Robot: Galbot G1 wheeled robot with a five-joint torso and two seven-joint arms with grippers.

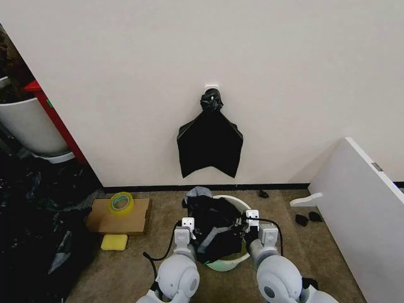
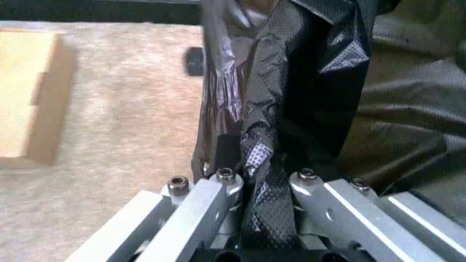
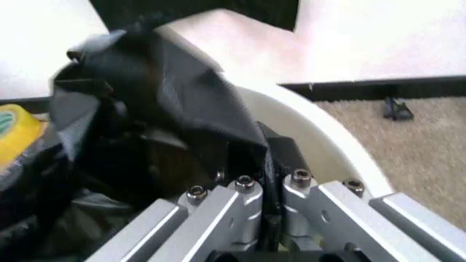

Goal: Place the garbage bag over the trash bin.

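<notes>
both grippers, left (image 2: 266,180) and right (image 3: 266,183), pinching garbage bag (image 1: 211,230) over trash bin (image 1: 243,207), cardboard box (image 1: 120,218) left, tape roll (image 1: 121,202) atop

No readable text, label, brand, number or sign appears on anything here.

At the lower middle of the frame, the trash bin (image 1: 243,205) stands on the carpet with the garbage bag (image 1: 211,227) bunched over its opening. The left gripper (image 1: 187,223) and right gripper (image 1: 251,218) flank it, touching the plastic. Above, a black bag bundle (image 1: 209,142) hangs on the wall. A tape roll (image 1: 121,202) rests on a cardboard box (image 1: 118,216) at lower left.
</notes>
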